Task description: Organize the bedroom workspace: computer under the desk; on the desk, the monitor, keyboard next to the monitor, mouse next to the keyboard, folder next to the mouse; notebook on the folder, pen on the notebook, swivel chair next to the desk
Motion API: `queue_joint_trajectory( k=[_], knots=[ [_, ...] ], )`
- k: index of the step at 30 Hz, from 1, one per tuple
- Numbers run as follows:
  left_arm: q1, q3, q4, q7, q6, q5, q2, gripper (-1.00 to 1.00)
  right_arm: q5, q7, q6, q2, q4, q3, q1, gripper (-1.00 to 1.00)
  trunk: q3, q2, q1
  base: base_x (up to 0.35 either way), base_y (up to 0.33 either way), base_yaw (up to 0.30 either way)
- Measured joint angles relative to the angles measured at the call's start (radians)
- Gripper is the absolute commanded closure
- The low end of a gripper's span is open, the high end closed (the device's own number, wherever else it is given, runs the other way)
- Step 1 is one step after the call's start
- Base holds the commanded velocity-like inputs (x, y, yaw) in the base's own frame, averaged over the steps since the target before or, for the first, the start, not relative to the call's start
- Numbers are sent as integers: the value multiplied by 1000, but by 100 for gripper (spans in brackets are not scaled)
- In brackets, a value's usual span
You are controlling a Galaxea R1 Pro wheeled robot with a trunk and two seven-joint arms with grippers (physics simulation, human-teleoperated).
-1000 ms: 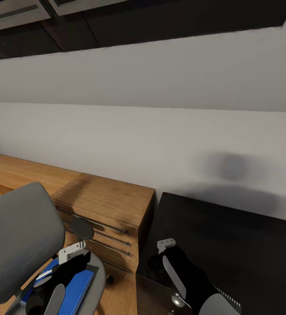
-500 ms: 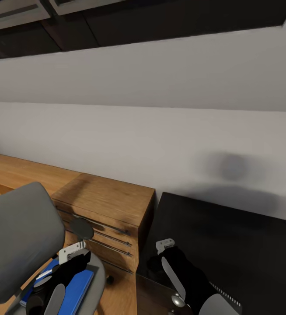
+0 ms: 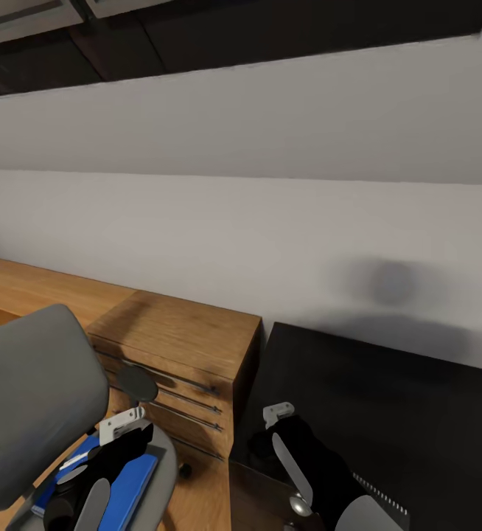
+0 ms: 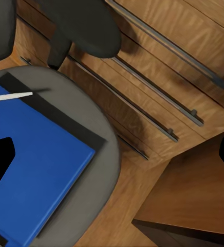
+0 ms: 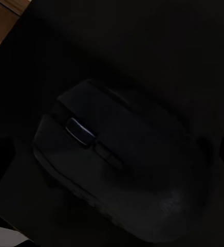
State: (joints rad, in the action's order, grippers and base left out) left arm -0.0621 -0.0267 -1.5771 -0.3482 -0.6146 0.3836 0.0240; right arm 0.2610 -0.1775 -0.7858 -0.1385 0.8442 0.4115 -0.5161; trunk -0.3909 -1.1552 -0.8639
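The mouse (image 5: 117,170) is lying on the black top of the desk (image 3: 388,413), close to its near corner, and the right wrist camera is looking straight down on it, scroll wheel and buttons facing up. It is looking small, rigid and light, with a smooth rounded shell that is likely to slip under a pinch across the hump; the flatter long sides are seeming the better place to take it, low down near the desktop. The right gripper (image 3: 270,424) is hanging just above that corner of the desk, over the mouse, and I cannot tell from these pictures whether its claw is spread or closed, nor whether it is touching the mouse at all.

Beside the desk, the blue folder (image 4: 37,170) is resting flat on the seat of the swivel chair (image 3: 27,398), with its shadow showing as a dark band past its edge and a thin white pen (image 4: 9,96) lying at one corner. The folder is looking thin and a little flexible, so an edge that overhangs is the place to grip. The left gripper (image 3: 119,428) is hovering over the seat; its claw state I cannot tell either. A wooden drawer cabinet (image 3: 182,354) is standing between chair and desk
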Motion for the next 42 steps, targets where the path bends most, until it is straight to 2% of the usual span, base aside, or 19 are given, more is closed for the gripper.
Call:
queue_joint_trajectory(
  k=[6, 19, 23, 34, 35, 36, 42],
  knots=[
    [0, 1, 0, 0, 0, 0, 1, -100, 0, 0, 0, 0, 0, 0, 0, -100, -16, -35, -19, 0, 0, 0],
    [0, 1, 0, 0, 0, 0, 1, -100, -3, 0, 0, 0, -1, 0, 0, -100, -16, -35, -19, 0, 0, 0],
    [0, 1, 0, 0, 0, 0, 1, -100, -11, -3, -4, 0, 15, 1, 0, -100, -28, -63, -34, 0, 0, 0],
    [0, 1, 0, 0, 0, 0, 1, -100, -9, -6, -2, 0, 15, 1, 0, -100, -28, -63, -34, 0, 0, 0],
    [0, 1, 0, 0, 0, 0, 1, -100, -9, -6, -2, 0, 14, 1, 0, 100, -28, -63, -34, 0, 0, 0],
    [0, 1, 0, 0, 0, 0, 1, -100, -22, -6, -2, 0, 12, 1, 0, 100, -28, -63, -34, 0, 0, 0],
    [0, 1, 0, 0, 0, 0, 1, -100, -16, -7, -2, 0, 13, 0, 0, 100, -28, -63, -34, 0, 0, 0]
  ],
)
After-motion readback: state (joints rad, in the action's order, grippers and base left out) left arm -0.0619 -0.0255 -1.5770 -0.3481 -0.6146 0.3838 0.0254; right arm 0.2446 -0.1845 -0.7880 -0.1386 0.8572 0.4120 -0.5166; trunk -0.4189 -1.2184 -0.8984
